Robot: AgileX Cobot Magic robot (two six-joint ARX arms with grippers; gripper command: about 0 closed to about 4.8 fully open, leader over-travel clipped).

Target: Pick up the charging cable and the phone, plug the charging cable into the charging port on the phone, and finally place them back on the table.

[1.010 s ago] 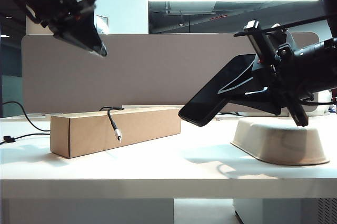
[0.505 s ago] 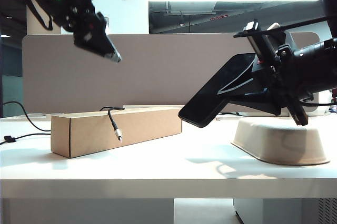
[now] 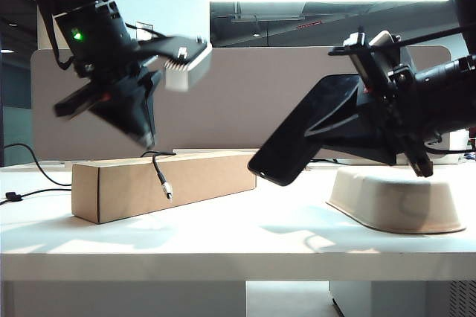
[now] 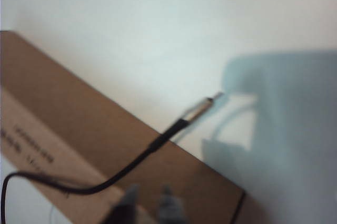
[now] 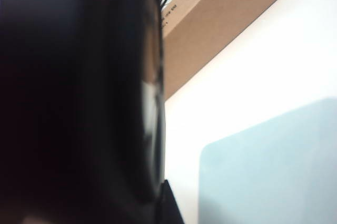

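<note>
Black phone (image 3: 297,135) in right gripper (image 3: 372,120); left gripper (image 3: 145,135) above cardboard box (image 3: 167,183)

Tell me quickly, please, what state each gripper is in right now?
Left gripper: empty, above the cardboard box and charging cable; open or shut cannot be told.
Right gripper: shut on the phone, held tilted above the table.

Charging cable (image 3: 158,172): thin black cord draped over the top of the cardboard box (image 3: 163,183), silver plug end hanging down its front face just above the white table (image 3: 238,246), unheld. Phone (image 3: 301,131): slim, black, glossy, held tilted in the air above the table, lower short edge pointing toward the box. Charging port probably on that lower edge, too small to make out.
</note>
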